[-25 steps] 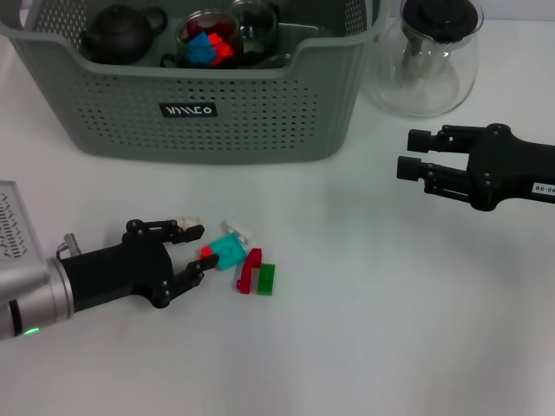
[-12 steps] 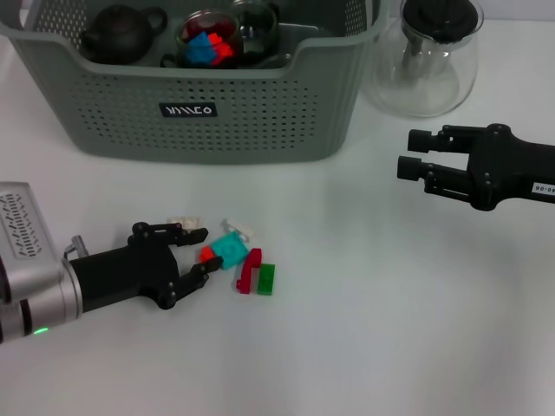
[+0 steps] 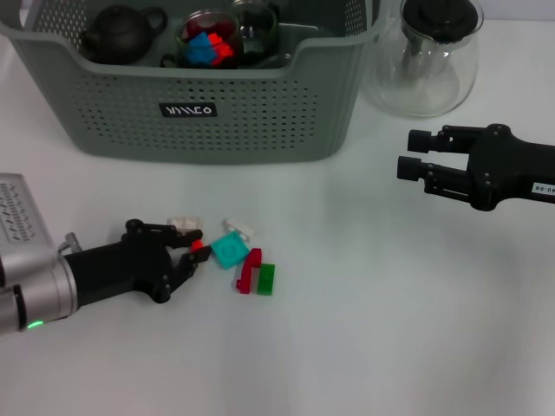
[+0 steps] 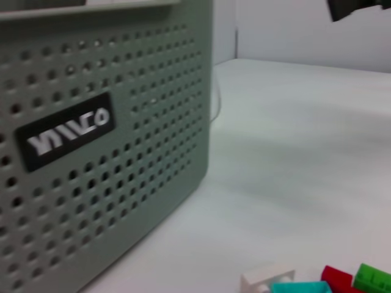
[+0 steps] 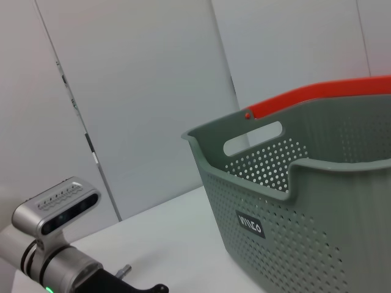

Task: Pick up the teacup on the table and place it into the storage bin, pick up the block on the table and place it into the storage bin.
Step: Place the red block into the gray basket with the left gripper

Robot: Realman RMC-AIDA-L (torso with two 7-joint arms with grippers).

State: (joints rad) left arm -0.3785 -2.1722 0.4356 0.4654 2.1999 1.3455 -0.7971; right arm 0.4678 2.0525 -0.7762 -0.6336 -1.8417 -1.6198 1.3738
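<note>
The grey-green perforated plastic storage bin stands at the far side of the white table. My right gripper hovers idle, fingers slightly parted. My left gripper pinches a small red block beside the teal block; I stay low, at the table's surface.

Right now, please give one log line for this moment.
left tool: shut on red block | right tool: idle, raised | bin: behind
</note>
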